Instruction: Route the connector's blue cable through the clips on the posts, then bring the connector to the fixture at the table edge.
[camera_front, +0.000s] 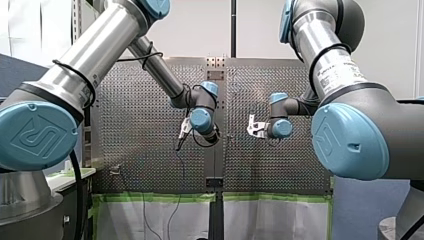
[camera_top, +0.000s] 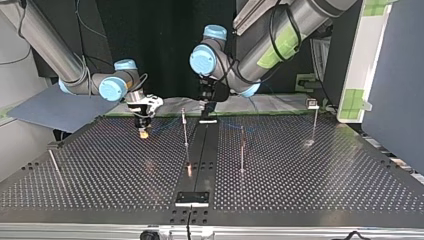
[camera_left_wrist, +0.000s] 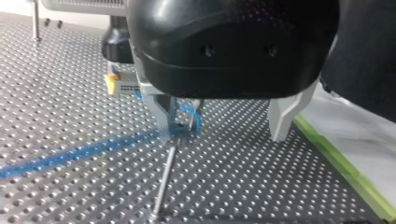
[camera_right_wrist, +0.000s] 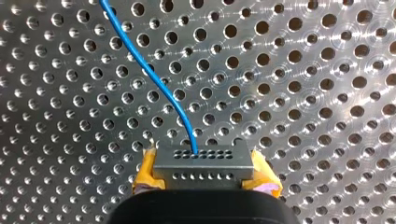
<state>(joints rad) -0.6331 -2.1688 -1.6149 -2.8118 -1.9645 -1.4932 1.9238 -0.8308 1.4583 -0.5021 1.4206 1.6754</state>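
The table (camera_right_wrist: 303, 95) is bright brushed metal, perforated. The posts (camera_top: 185, 131) are polished metal. The cable (camera_right_wrist: 163, 84) is smooth and glossy, the connector (camera_right_wrist: 203, 165) matt grey. My left gripper (camera_left_wrist: 224, 127) has a glossy black plastic shell.

Four posts (camera_top: 185, 131) (camera_top: 242, 150) (camera_top: 314, 125) (camera_top: 54, 165), two arms (camera_top: 280, 40) (camera_top: 50, 45), one connector (camera_right_wrist: 203, 163), one blue cable (camera_right_wrist: 149, 70).

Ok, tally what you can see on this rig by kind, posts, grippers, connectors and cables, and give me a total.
Posts: 4
Grippers: 2, left gripper and right gripper
Connector: 1
Blue cable: 1
Total: 8
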